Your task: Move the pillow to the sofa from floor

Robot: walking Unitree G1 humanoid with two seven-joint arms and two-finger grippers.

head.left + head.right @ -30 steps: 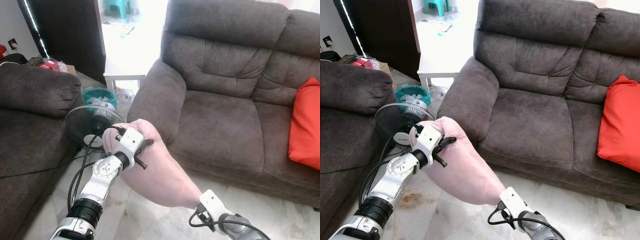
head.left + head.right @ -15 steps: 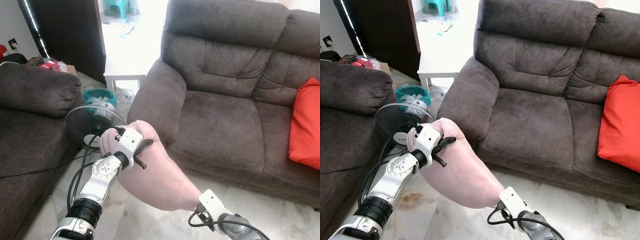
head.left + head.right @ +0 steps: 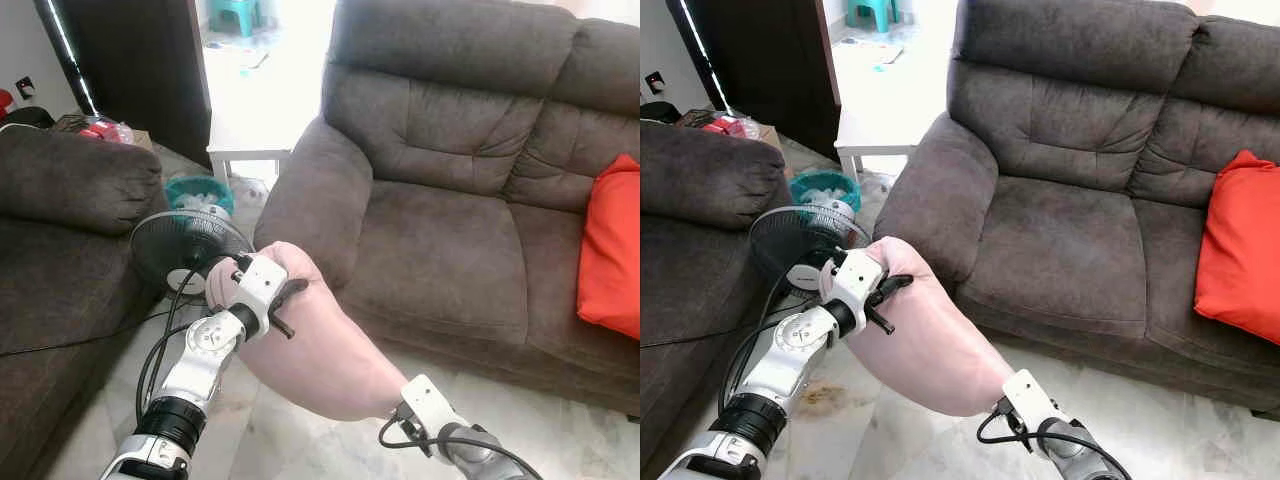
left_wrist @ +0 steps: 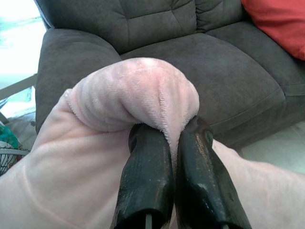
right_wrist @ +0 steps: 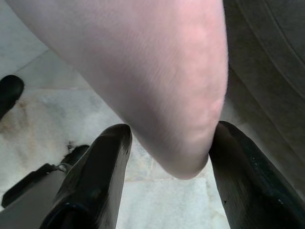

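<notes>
The left gripper [image 4: 178,143] is pinching one end of the pink pillow [image 3: 320,345]; the right gripper [image 5: 174,157] is spread around its other end, the sofa [image 3: 450,240] lying just beyond.

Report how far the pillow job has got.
Done: the pink pillow is off the floor. In hand: the left gripper pinches a fold at its upper end, and the right gripper straddles its lower end, fingers apart on either side. Left: carry it over the sofa seat beside the orange cushion and release.
</notes>
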